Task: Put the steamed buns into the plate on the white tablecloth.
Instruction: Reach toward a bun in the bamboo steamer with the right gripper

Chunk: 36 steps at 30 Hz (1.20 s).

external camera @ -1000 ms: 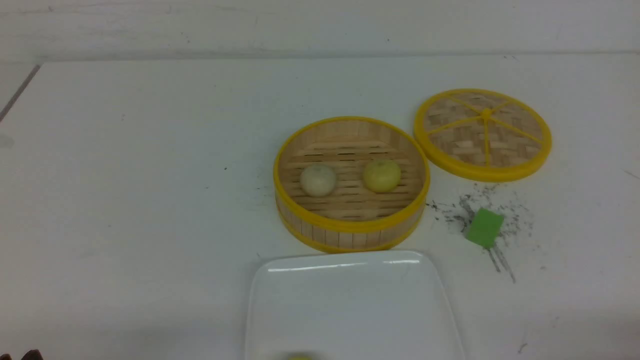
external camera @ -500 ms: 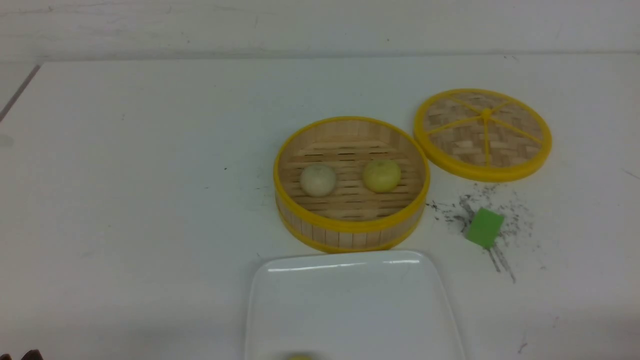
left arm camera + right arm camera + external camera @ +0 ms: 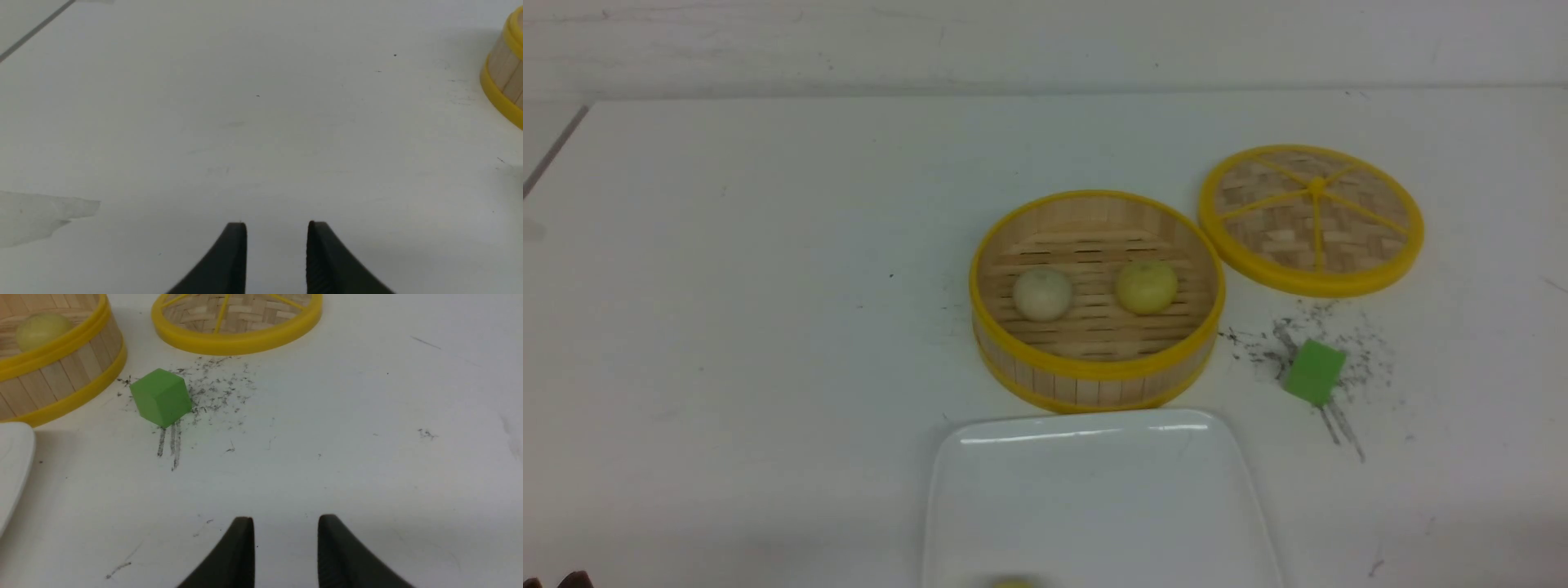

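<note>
Black and pointy, the left claw (image 3: 277, 232) and right claw (image 3: 286, 528) gape apart, holding nothing. Next comes the shiny white plate (image 3: 1094, 490) on the white tablecloth (image 3: 768, 286). Just behind it, the round bamboo basket (image 3: 1094, 371) holds the pale bun (image 3: 1042, 294) and yellow bun (image 3: 1147, 286), side by side. They look soft and light, so pinch their sides gently. Farthest lies the woven lid (image 3: 1312, 219).

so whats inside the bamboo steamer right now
Inside the bamboo steamer, an off-white steamed bun and a pale yellow steamed bun sit apart on the slatted floor. Its near wall hides the floor's front strip; nothing else shows.
</note>
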Available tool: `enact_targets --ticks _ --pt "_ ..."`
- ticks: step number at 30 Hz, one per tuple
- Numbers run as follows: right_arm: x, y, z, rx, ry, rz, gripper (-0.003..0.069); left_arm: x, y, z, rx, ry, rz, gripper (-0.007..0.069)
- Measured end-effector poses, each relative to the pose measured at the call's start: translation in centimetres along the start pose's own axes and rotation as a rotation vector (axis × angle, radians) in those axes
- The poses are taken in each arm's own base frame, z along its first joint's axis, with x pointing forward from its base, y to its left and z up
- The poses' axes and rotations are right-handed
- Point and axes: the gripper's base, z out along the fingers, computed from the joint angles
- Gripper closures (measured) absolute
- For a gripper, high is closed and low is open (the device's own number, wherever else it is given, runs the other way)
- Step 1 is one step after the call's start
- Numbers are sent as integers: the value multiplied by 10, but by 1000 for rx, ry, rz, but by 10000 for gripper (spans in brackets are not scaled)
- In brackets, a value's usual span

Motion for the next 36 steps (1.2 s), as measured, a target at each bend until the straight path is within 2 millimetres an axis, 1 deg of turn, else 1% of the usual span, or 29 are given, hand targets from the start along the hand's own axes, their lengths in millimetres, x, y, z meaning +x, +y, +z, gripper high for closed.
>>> enact_targets --ticks 15,19,20,21,22,23,24,26,27,29,31,36 --pt "0 -2 0 20 -3 -47 419 0 0 0 -2 0 4 384" --pt "0 -1 0 15 -2 -21 419 0 -1 0 14 1 -80 384" --pt "0 0 0 -4 -1 65 419 0 -4 0 41 7 -212 384" --pt "0 2 0 -26 2 160 419 0 -5 0 58 13 -296 384" --pt "0 5 0 -55 10 297 419 0 -8 0 86 23 -437 384" --pt "1 6 0 -60 13 320 419 0 -9 0 91 26 -462 384" --pt "1 8 0 -90 23 466 419 0 -12 -1 124 43 -629 384" --pt "1 13 0 -137 46 680 419 0 -16 -1 162 74 -848 384" --pt "1 14 0 -151 53 748 419 0 -17 -1 175 83 -923 384" --pt "0 16 0 -169 58 826 419 0 -18 -1 187 96 -1011 384" --pt "0 17 -1 -183 61 875 419 0 -19 -2 192 100 -1053 384" --pt "-2 17 -1 -192 49 902 419 -6 -19 -2 233 52 -1151 392"
